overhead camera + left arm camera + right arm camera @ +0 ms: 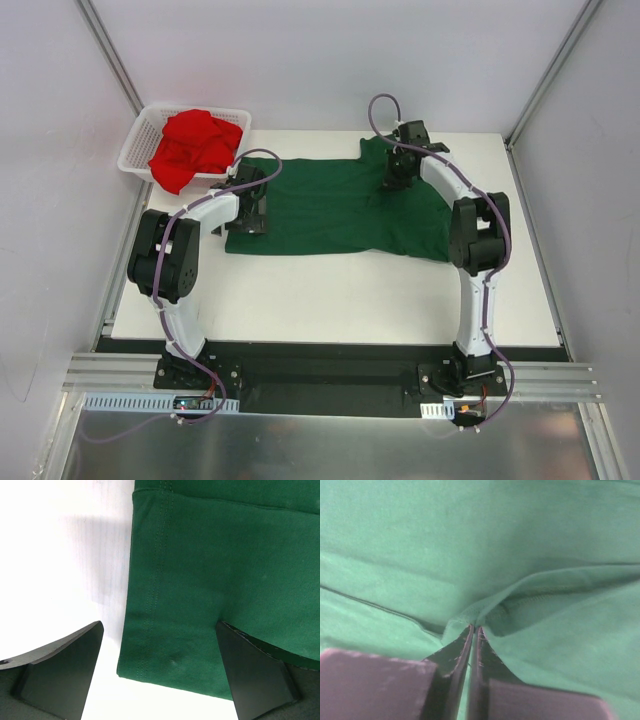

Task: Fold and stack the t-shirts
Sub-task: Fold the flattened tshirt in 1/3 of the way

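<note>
top view, table (330,300): we see a white tabletop with two arms reaching away from its near edge.
top view, dark green t-shirt (330,205): spread mostly flat across the middle of the table, lying sideways, wrinkled toward its right end.
top view, red t-shirt (195,148): crumpled in a heap inside the white mesh basket (135,152) at the far left corner, well apart from the right arm.
top view, left gripper (250,205): over the green shirt's left edge, near the basket.
top view, right gripper (398,172): down on the far right part of the green shirt, where the cloth bunches.
left wrist view, hand state: the two dark fingers (60,670) stand wide apart with nothing between them.
left wrist view, position: one finger is over bare white table, the other over green cloth; we cannot tell whether either touches.
left wrist view, hem (150,595): the shirt's stitched edge runs between the fingers, and its near corner lies flat on the table.
right wrist view, hand state: the fingers are pressed together, clamped on a pinch of the dark green t-shirt.
right wrist view, cloth: a raised fold spreads out from the fingertips to the right; green cloth fills everything else we see.
</note>
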You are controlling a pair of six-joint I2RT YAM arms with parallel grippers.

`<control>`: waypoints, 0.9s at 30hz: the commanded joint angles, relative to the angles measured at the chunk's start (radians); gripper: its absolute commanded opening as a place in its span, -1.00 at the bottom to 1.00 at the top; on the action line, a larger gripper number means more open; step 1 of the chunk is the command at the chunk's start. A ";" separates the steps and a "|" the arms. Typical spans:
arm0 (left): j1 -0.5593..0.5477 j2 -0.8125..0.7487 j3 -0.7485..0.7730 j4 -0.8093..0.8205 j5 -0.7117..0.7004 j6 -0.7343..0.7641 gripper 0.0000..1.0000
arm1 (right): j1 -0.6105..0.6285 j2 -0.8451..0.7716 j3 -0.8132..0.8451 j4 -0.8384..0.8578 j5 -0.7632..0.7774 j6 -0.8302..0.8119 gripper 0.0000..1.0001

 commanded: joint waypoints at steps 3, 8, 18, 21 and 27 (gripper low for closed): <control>-0.009 0.004 -0.013 -0.037 0.000 0.016 0.93 | 0.002 0.033 0.048 0.021 -0.134 -0.044 -0.09; -0.008 0.008 -0.011 -0.037 0.003 0.013 0.93 | 0.003 -0.037 -0.067 0.116 -0.116 -0.044 0.08; -0.009 0.002 -0.011 -0.037 0.003 0.013 0.93 | 0.008 -0.238 -0.213 0.044 0.082 -0.034 0.09; -0.009 0.002 -0.008 -0.037 0.008 0.013 0.93 | 0.012 -0.352 -0.317 0.019 0.181 -0.002 0.09; -0.009 -0.005 -0.011 -0.037 0.008 0.011 0.93 | 0.025 -0.569 -0.505 -0.056 0.291 0.056 0.10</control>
